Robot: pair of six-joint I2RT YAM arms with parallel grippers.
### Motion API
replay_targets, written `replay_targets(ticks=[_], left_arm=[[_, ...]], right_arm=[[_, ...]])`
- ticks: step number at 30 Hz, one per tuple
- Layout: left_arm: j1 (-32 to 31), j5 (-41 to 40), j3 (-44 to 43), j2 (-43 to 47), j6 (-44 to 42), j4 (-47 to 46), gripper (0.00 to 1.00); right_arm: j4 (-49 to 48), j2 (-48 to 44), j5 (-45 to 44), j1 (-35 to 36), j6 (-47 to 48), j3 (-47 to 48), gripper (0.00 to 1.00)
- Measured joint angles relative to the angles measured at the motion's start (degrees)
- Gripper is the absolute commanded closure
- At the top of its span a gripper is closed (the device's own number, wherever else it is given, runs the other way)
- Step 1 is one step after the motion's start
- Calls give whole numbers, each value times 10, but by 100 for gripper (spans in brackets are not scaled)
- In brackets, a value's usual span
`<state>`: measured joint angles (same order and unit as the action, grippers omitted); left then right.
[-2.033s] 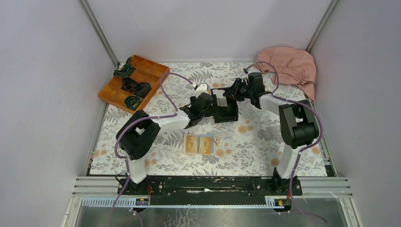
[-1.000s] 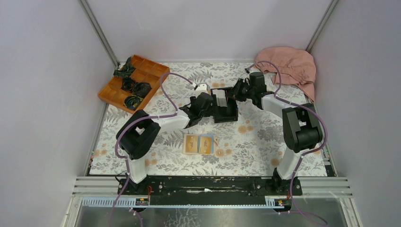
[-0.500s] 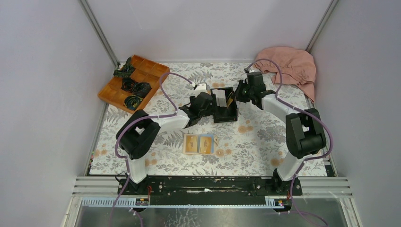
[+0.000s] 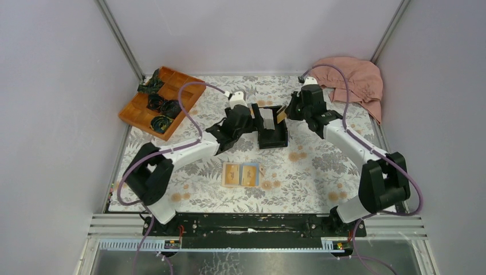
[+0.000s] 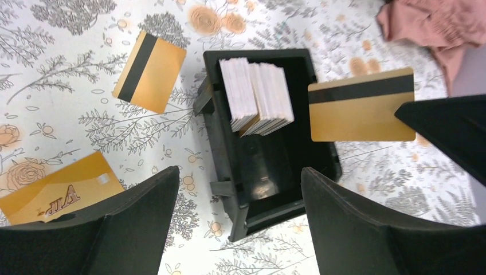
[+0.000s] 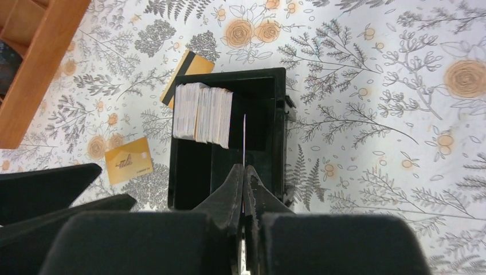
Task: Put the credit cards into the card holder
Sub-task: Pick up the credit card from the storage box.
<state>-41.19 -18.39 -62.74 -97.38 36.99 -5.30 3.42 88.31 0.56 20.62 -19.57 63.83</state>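
The VIP credit card (image 5: 54,192) was cut off by the left wrist view's edge and partly covered by a finger (image 5: 132,223) of the left gripper (image 5: 238,172). The held credit card (image 6: 245,137) was seen only edge-on from the right wrist, its face hidden.

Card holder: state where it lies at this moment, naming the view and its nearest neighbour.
In the top view, the card holder lies open on the table near the middle, just on the near side of the black box and not touching it.

Plain pale lilac-grey walls (image 4: 252,34) close three sides, with metal posts (image 4: 119,37) in the back corners. The table's white cloth (image 4: 312,172) shows grey ferns and orange roses. A black rail (image 4: 258,222) edges its near side; light is even
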Motion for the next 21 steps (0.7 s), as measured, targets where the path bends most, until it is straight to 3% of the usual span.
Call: replay_targets(ticks=[10, 21], left_arm=[[0, 58, 98, 154, -7, -10, 13], [0, 301, 206, 273, -60, -59, 12]], right_arm=[[68, -203, 21, 13, 18, -75, 100], [131, -363, 217, 15, 1, -200, 100]])
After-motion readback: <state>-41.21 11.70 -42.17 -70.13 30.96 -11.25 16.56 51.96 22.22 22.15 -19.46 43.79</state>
